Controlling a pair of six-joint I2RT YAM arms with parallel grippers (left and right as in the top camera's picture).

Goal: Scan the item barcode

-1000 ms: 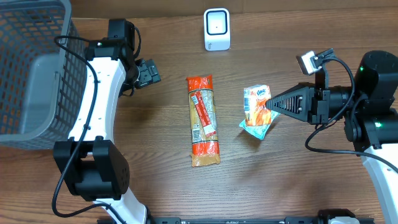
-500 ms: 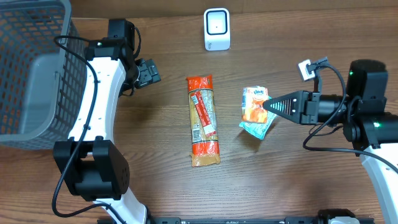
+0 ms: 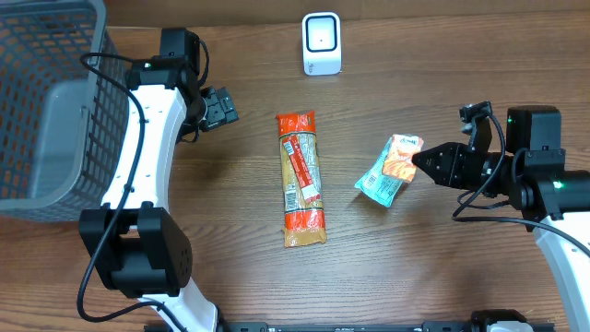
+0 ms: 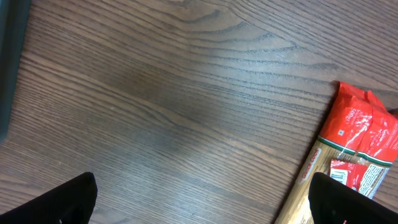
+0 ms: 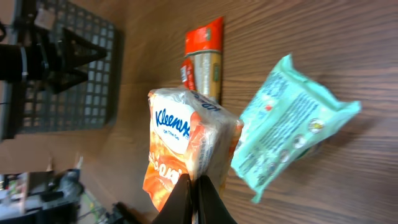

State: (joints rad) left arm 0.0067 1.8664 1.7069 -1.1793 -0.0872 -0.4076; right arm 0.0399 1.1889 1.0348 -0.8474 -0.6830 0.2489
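**A:** From above, where is the tissue pack (image 3: 402, 155)?

**B:** A little right of the middle of the desk (image 3: 230, 240). The right hand (image 3: 417, 162) has it pinched at one end, jaws closed tight on it. A teal pack (image 3: 376, 185) lies just beside it. The scanner (image 3: 322, 43) stands at the far edge, a pasta packet (image 3: 301, 180) lies mid-desk, and a basket (image 3: 46, 101) sits at the left edge.

**A:** And the left wrist view?

**B:** The left hand (image 4: 205, 202) is spread fully wide and grips nothing. The red end of the pasta packet (image 4: 360, 146) lies nearby.

**A:** The right wrist?

**B:** The right hand (image 5: 194, 186) is clamped on the lower edge of the tissue pack (image 5: 186, 140). The teal pack (image 5: 292, 124) is just behind it, with the pasta packet (image 5: 205, 53) and the basket (image 5: 81, 93) farther off.
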